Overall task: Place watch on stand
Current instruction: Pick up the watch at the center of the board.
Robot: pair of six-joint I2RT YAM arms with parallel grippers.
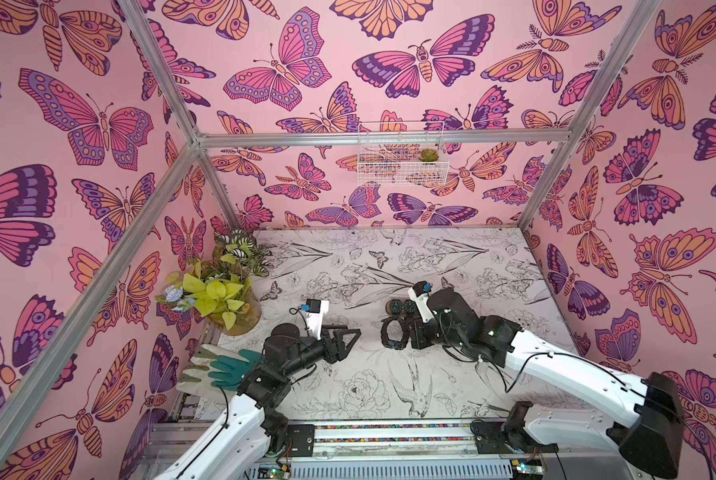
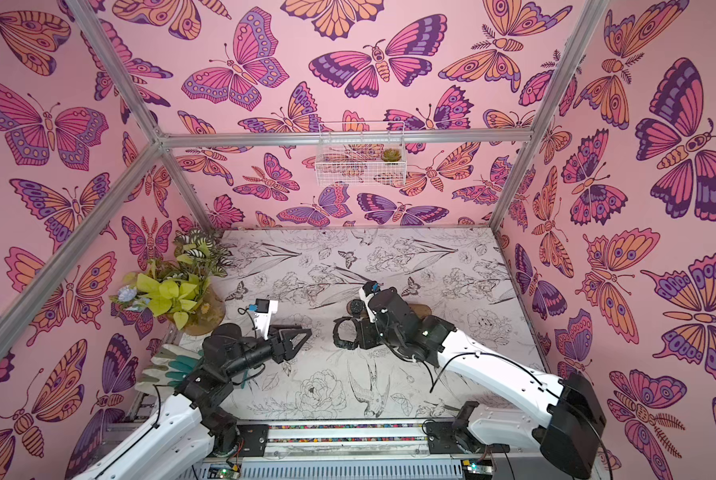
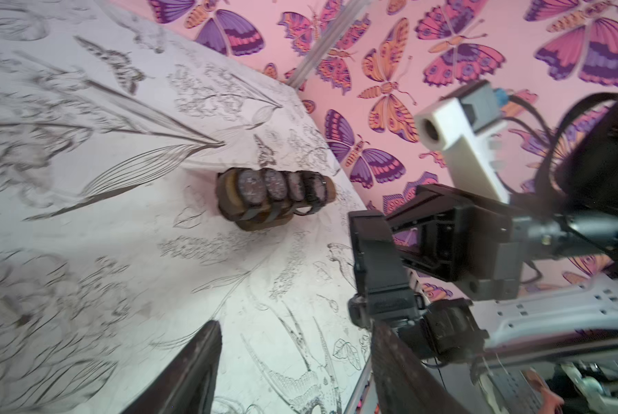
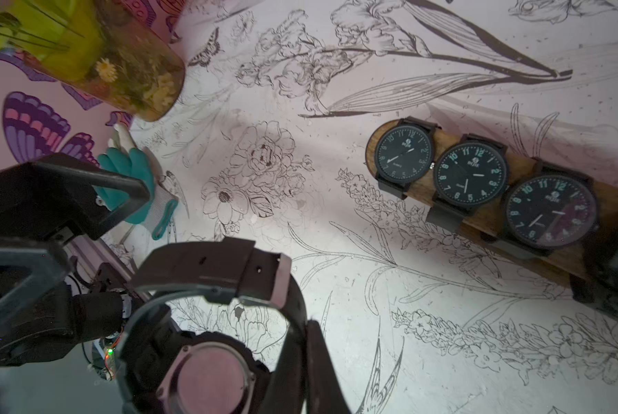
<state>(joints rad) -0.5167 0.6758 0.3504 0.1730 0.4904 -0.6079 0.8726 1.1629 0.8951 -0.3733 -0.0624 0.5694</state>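
Right gripper (image 1: 408, 334) has the buckled black watch (image 1: 392, 332) pinched tight mid-frame in a top view, its loop hanging clear, presumably to slide over the wooden stand (image 4: 520, 167) just beside it; left gripper (image 1: 350, 343) hangs spread, empty.

Pink butterfly wallpaper (image 1: 206, 99) covers the left, far and right walls, edged by aluminium frame bars (image 1: 285, 140). A white wire basket (image 1: 402, 172) hangs on the far wall. The tabletop (image 1: 451, 266) bears black-and-white flower and bird drawings under soft, even light.
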